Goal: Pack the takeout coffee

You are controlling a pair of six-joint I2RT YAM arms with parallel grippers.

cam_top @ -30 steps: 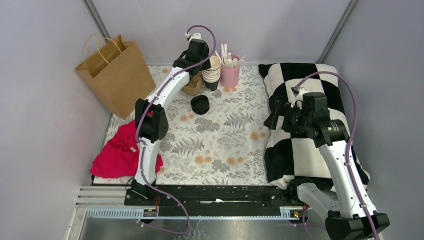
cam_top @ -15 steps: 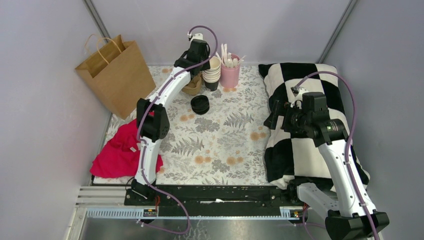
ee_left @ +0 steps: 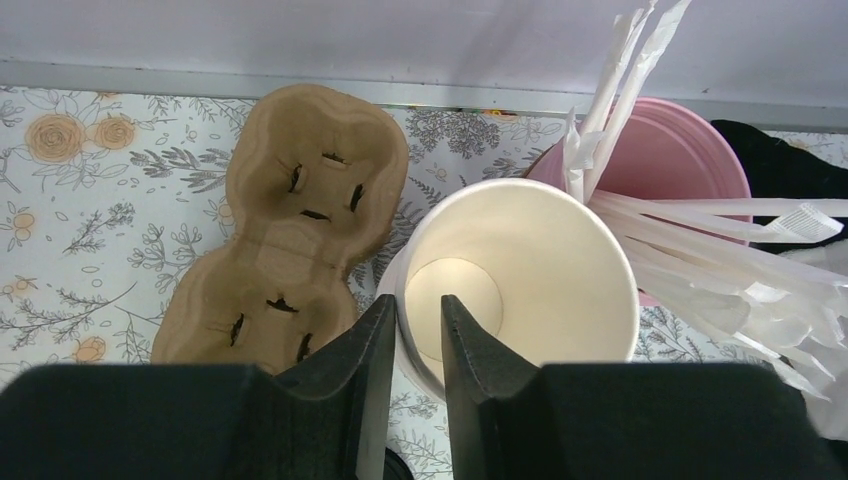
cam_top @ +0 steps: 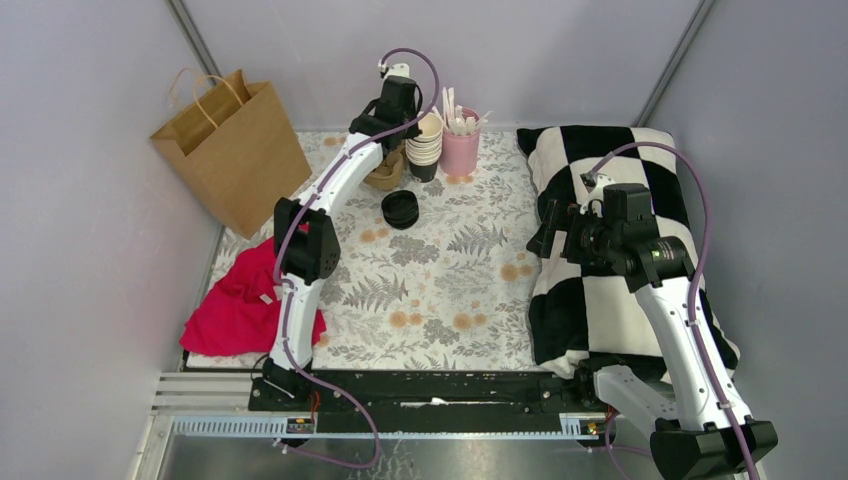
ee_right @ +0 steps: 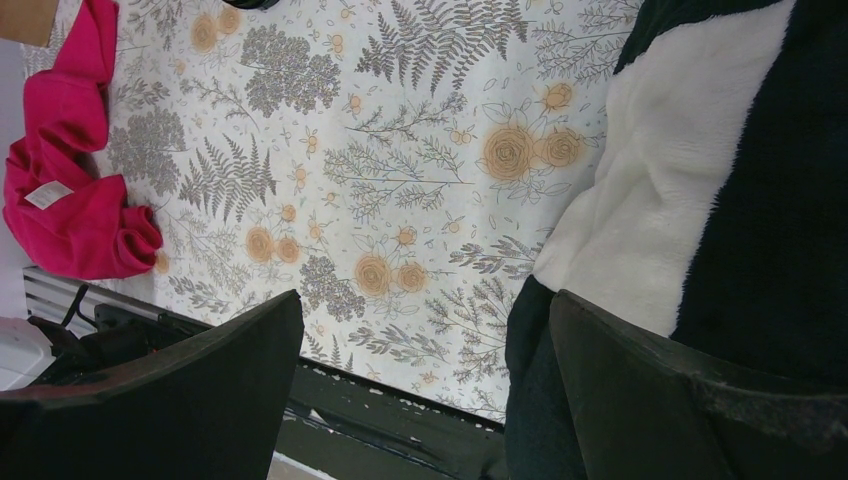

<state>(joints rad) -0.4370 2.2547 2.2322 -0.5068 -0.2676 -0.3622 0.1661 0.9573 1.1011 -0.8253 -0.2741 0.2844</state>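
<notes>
**Task item.** No lidded coffee is made up yet. The cup point(ee_left: 520, 270) that the job appears to start from sits on top of the cup stack point(cam_top: 424, 150), just left of the pink tumbler point(ee_left: 690, 150).

**Other items.** The loose lids point(cam_top: 400, 208) lie on the counter point(cam_top: 450, 290), left of the tumbler and nearer the arms. The cardboard carrier point(ee_left: 300, 240) lies farther left of the tumbler, beyond the stack.

**Left jaws.** Narrow and straddling the cup's near rim, one finger inside and one outside. I cannot tell whether they pinch it.

**Right jaws.** Wide and holding nothing, well right of the tumbler, over the edge of the checked blanket point(cam_top: 610, 150).

**Handling, as judged.**
- The cup is light, thin-walled and easily crushed.
- The rolled rim is its stiffest part, so a light pinch there is sound.
- Nested cups may cling and lift together.
</notes>
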